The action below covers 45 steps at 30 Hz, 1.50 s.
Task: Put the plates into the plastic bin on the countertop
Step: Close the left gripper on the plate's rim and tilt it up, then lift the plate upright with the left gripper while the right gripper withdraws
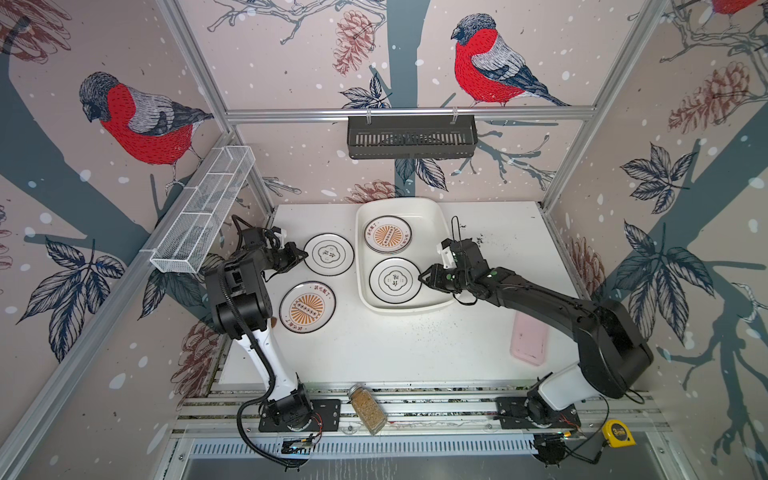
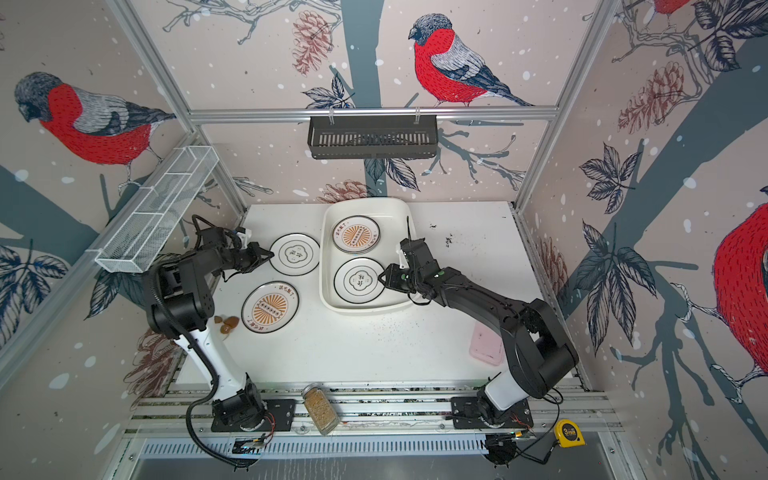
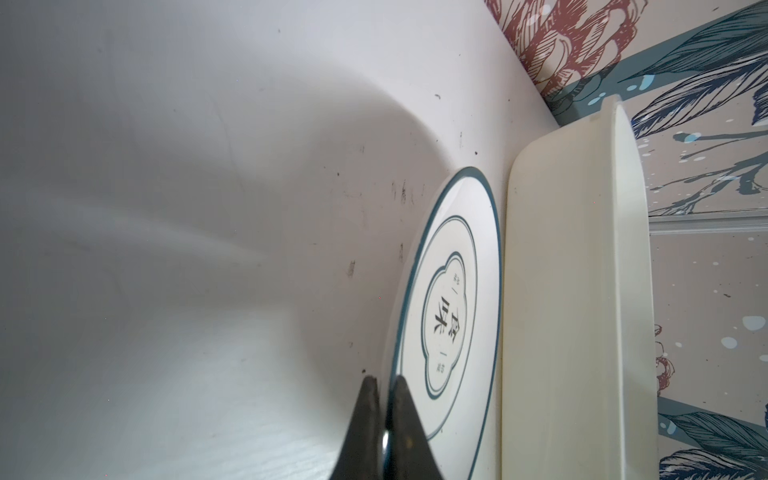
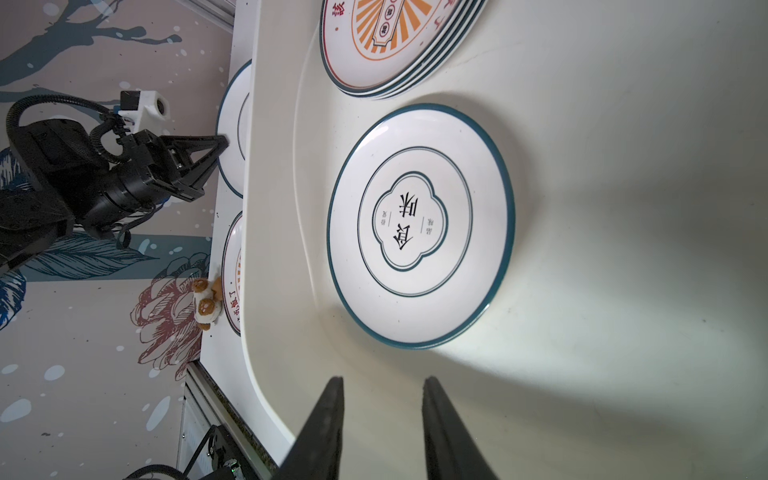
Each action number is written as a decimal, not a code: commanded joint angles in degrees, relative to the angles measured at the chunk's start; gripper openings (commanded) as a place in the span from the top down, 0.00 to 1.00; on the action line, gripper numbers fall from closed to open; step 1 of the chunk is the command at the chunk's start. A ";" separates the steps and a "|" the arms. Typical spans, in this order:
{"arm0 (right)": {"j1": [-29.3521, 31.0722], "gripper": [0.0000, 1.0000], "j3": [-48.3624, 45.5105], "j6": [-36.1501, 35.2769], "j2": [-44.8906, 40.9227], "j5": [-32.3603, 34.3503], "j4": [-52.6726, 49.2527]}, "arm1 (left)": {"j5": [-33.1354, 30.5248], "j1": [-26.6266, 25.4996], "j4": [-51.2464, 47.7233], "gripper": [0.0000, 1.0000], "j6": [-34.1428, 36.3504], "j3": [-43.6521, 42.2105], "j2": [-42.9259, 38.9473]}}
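Pinching the 9 o'clock edge of the cloud plate (image 1: 328,254) with the left gripper (image 1: 303,256), shut thin on the rim. Tilted, its held edge raised off the countertop (image 1: 415,345), just beside the bin (image 1: 399,205) and not yet in it. Calls, by my judgement, for a lift over the rolled rim and a carry toward 3 o'clock, with the left arm plainly the nearer. Round plate, so no long axis; bin's long sides running 12 to 6. Inside already: a stack of sunburst plates (image 1: 387,235) at the 12 o'clock end and a second cloud plate (image 1: 395,279) at the 6 o'clock end. Poised with the right gripper (image 1: 423,277) at that plate's 3 o'clock edge, parted narrowly, holding nothing. Outside too, a loose sunburst plate (image 1: 307,307) at 7 o'clock of the pinched one. Hard, glossy, slick-looking plates with thin upturned rims; smooth cream plastic for the bin; scuffed matte white for the countertop. Apt to slip from so slight a hold.
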 commanded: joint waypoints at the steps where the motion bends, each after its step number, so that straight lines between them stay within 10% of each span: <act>1: -0.01 0.66 0.26 0.25 0.24 -0.56 1.88 | -0.91 -0.44 0.89 1.00 -1.51 -0.16 -2.31; 29: -0.37 0.65 -0.77 0.26 -1.16 -1.23 3.88 | -16.36 -7.12 -4.68 1.00 0.11 2.57 -13.94; 45: -0.71 0.58 -0.22 -1.17 -1.07 -3.74 8.11 | -15.15 -8.56 -5.46 1.00 -1.40 4.77 -21.16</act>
